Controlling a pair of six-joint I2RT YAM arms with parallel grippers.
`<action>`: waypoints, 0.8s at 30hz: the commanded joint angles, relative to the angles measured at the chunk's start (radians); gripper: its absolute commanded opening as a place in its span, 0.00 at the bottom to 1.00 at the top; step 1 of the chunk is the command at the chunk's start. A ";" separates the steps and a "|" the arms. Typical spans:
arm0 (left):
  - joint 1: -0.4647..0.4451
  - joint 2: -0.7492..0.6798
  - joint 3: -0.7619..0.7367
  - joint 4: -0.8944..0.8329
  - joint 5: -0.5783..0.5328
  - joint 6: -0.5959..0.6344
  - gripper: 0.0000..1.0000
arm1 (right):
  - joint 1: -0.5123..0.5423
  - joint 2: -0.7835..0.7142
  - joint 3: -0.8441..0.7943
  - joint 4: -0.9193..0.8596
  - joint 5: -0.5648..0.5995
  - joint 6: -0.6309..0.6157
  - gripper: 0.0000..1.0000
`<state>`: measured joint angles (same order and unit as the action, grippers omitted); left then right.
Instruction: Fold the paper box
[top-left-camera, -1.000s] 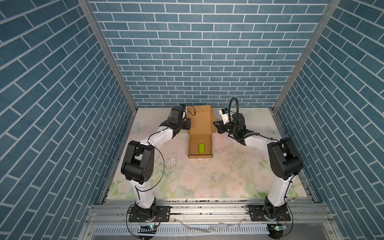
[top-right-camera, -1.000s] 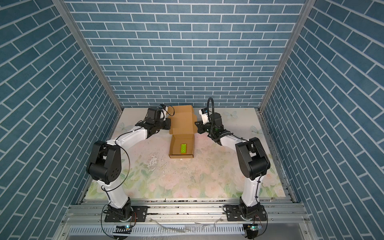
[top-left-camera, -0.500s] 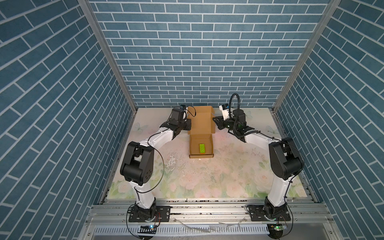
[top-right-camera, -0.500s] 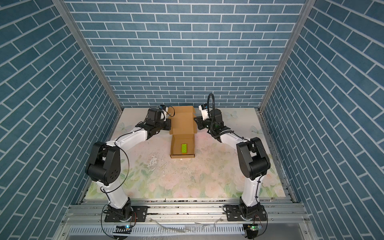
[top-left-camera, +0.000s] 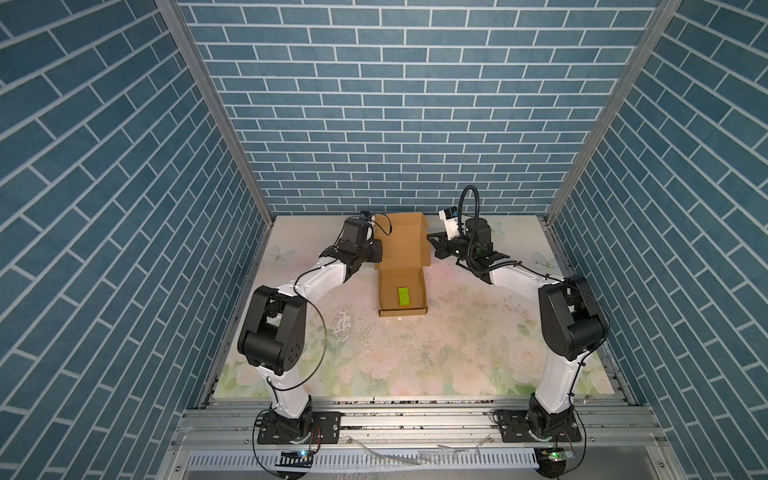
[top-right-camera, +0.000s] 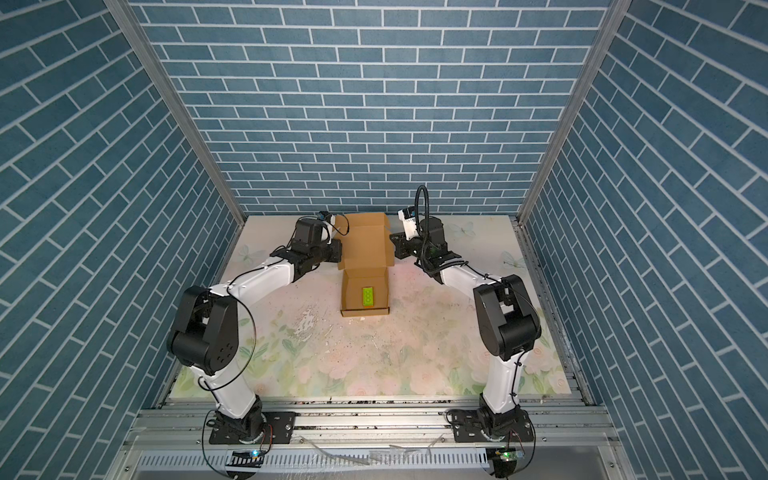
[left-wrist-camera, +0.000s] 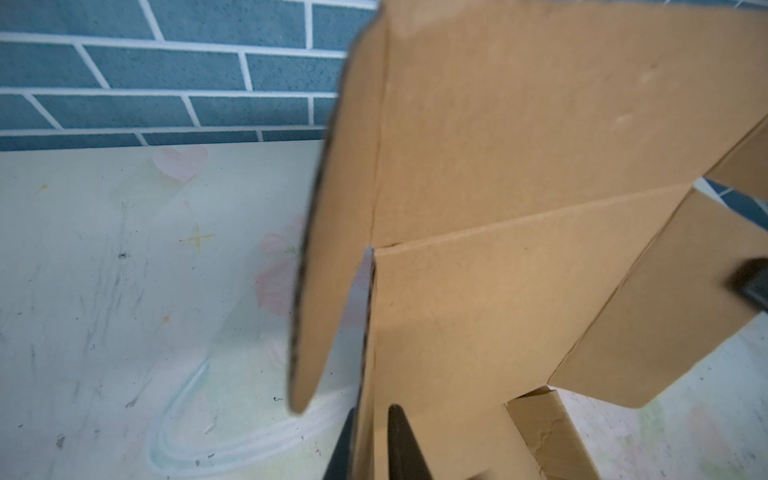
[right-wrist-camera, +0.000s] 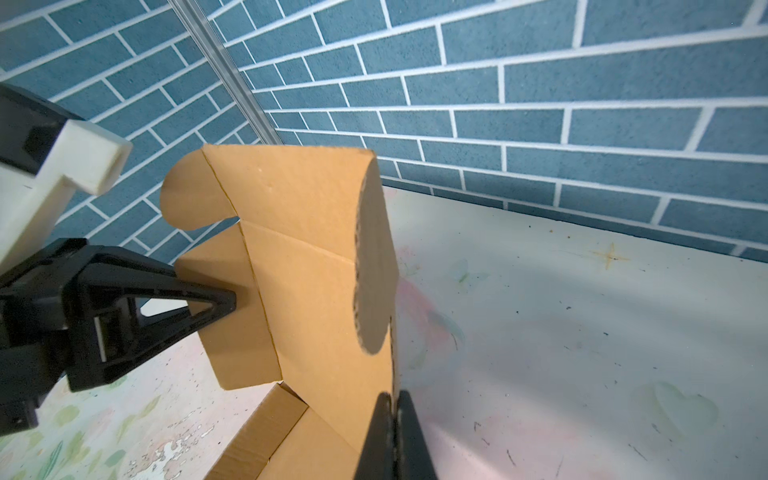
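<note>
The brown paper box (top-left-camera: 405, 243) (top-right-camera: 365, 245) stands at the back of the table, its lid raised above the open tray (top-left-camera: 424, 286). A small green brick (top-left-camera: 403, 297) (top-right-camera: 368, 297) lies inside the tray. My left gripper (top-left-camera: 377, 255) (top-right-camera: 337, 255) (left-wrist-camera: 370, 444) is slightly open around the lid's left side flap (left-wrist-camera: 457, 332), one finger to each side. In the right wrist view, the left gripper (right-wrist-camera: 232, 301) meets that flap. My right gripper (top-left-camera: 431, 243) (top-right-camera: 392, 242) (right-wrist-camera: 394, 415) is shut on the edge of the lid's right side flap (right-wrist-camera: 374, 257).
The blue brick back wall (top-left-camera: 386, 124) stands close behind the lid. Brick side walls (top-left-camera: 104, 208) and metal corner posts (top-left-camera: 224, 124) close in the floral table (top-left-camera: 415, 361). Both arm bases sit on the front rail (top-left-camera: 415, 419).
My right gripper has shifted slightly toward the back wall along the lid's right edge. The lid, the tray and my left gripper stand about where they were.
</note>
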<state>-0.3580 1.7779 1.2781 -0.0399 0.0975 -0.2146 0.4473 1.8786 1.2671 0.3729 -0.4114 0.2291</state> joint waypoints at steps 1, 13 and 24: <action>-0.006 -0.041 -0.005 -0.008 -0.002 -0.002 0.21 | 0.003 -0.060 0.012 0.006 0.008 -0.030 0.00; -0.006 -0.049 0.033 -0.035 0.005 0.009 0.26 | 0.014 -0.077 0.012 -0.001 0.002 -0.040 0.00; -0.004 -0.072 0.061 -0.067 -0.024 0.032 0.36 | 0.014 -0.084 -0.004 -0.004 0.003 -0.044 0.00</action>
<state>-0.3607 1.7340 1.3098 -0.0845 0.0860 -0.1997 0.4572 1.8378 1.2667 0.3702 -0.4110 0.2264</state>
